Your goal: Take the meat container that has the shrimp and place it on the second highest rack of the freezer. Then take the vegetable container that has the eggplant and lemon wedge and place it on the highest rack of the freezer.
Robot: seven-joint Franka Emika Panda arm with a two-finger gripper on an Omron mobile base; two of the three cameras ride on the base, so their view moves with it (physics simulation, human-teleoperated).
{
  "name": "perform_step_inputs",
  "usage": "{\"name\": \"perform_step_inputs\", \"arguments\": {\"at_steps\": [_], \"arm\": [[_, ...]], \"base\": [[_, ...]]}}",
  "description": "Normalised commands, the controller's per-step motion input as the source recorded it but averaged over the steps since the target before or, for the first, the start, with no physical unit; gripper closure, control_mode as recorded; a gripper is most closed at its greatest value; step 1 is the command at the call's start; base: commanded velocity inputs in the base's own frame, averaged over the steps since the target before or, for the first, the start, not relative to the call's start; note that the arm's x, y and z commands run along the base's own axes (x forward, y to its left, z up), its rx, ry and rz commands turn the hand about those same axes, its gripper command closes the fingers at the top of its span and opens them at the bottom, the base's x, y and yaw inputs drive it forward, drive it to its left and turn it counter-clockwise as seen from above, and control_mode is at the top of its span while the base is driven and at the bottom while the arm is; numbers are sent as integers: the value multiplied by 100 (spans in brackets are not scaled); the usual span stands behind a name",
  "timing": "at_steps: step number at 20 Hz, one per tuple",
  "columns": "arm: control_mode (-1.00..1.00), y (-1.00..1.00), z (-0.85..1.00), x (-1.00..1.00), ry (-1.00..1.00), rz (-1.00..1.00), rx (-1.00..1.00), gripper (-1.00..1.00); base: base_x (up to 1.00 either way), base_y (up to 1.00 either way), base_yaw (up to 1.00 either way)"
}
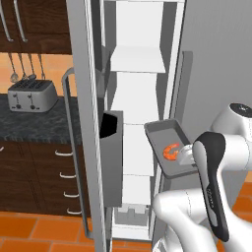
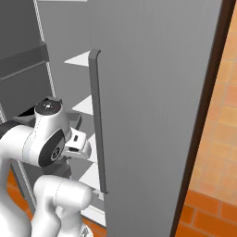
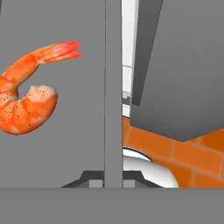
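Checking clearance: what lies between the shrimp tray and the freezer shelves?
Nothing; in the left base view the tray sits just outside the freezer opening, bare gap.

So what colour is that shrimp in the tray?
Orange-red with tiny dark speckles and a paler end; the shrimp shows best in the hand view.

White shelves (image 1: 137, 59) stacked inside the open freezer (image 1: 142, 123), their upper surfaces bare; a lower compartment near the bottom holds pale blocks (image 1: 132, 215), too small to identify. Grey tray (image 1: 167, 147), tilted and clear of the shelves, carrying one curled orange shrimp (image 1: 172, 151) directly on its floor. Dark speckled countertop (image 1: 34, 120) at left, bearing a silver toaster (image 1: 31, 95). Orange tiled floor (image 1: 39, 231) beneath.
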Motion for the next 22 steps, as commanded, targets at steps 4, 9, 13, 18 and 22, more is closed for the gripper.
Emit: {"name": "perform_step_inputs", "arguments": {"at_steps": [4,9,13,18,22], "arm": [[-100,39,2,6,4,-16,-4,100],[-100,22,1,12,2,-15,-8,100],[-100,-10,4,6,-3,-3,-2,100],[-100,-13,6,25,-7,0,0,100],[-100,0,4,75,0,0,0,100]], "base": [[0,0,0],[0,0,0],[0,0,0],[0,0,0],[0,0,0]]}}
